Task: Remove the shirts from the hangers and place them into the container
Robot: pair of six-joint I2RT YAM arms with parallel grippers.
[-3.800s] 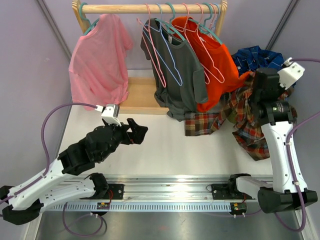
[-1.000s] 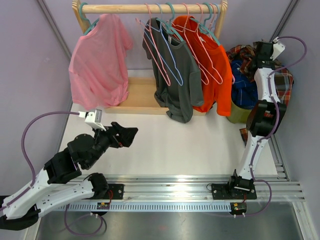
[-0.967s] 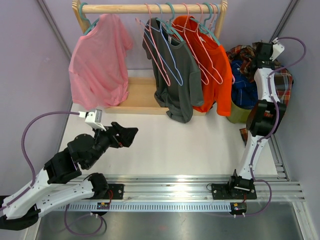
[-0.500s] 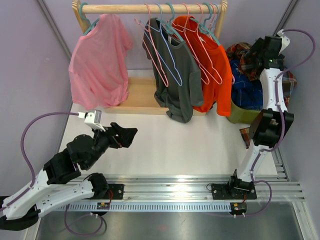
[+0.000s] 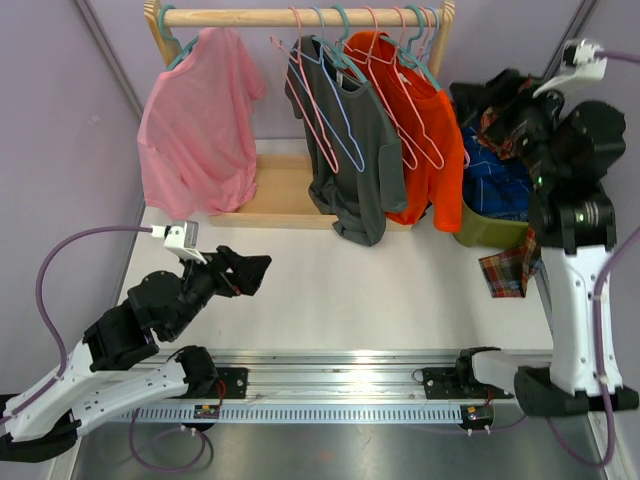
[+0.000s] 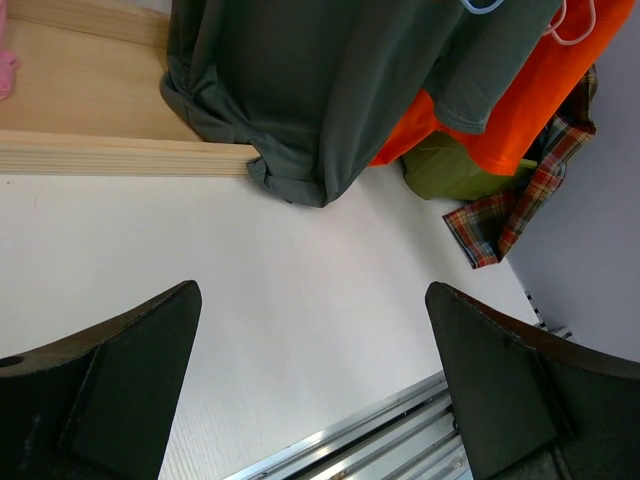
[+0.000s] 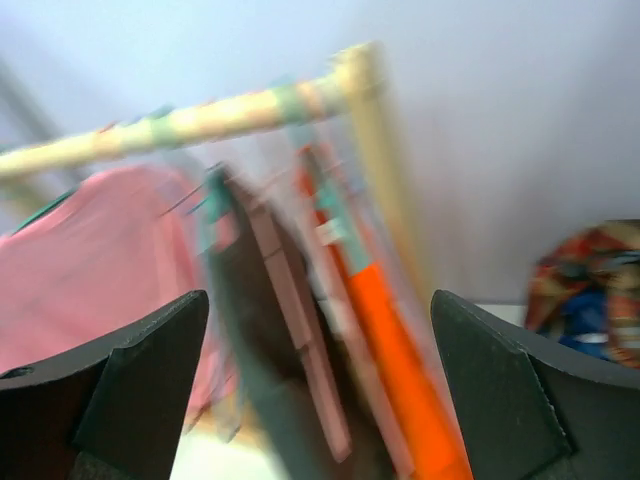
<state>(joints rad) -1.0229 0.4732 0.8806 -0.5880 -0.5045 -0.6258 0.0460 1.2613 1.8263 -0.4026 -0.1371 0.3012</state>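
On the wooden rail hang a pink shirt [image 5: 195, 120], a dark grey shirt [image 5: 350, 150] and an orange shirt [image 5: 428, 140], with bare pink, teal and lavender hangers [image 5: 330, 110] in front of the grey one. The olive container [image 5: 490, 230] at the right holds a blue plaid shirt [image 5: 497, 180]. A red-brown-green plaid shirt [image 5: 512, 270] drapes over its rim. My right gripper [image 5: 478, 98] is open and empty, raised beside the container and facing the rack; its blurred wrist view shows the orange shirt [image 7: 400, 350]. My left gripper [image 5: 250, 270] is open and empty, raised over the table.
The rack's wooden base [image 5: 280, 195] lies on the far side of the table. The metal rail [image 5: 330, 385] with the arm bases runs along the near edge. In the left wrist view the grey shirt's hem [image 6: 300, 180] touches the tabletop beside the container [image 6: 450, 170].
My right gripper opened and let the plaid shirt go at the container, then rose and swung to face the rack. The left arm barely moved.
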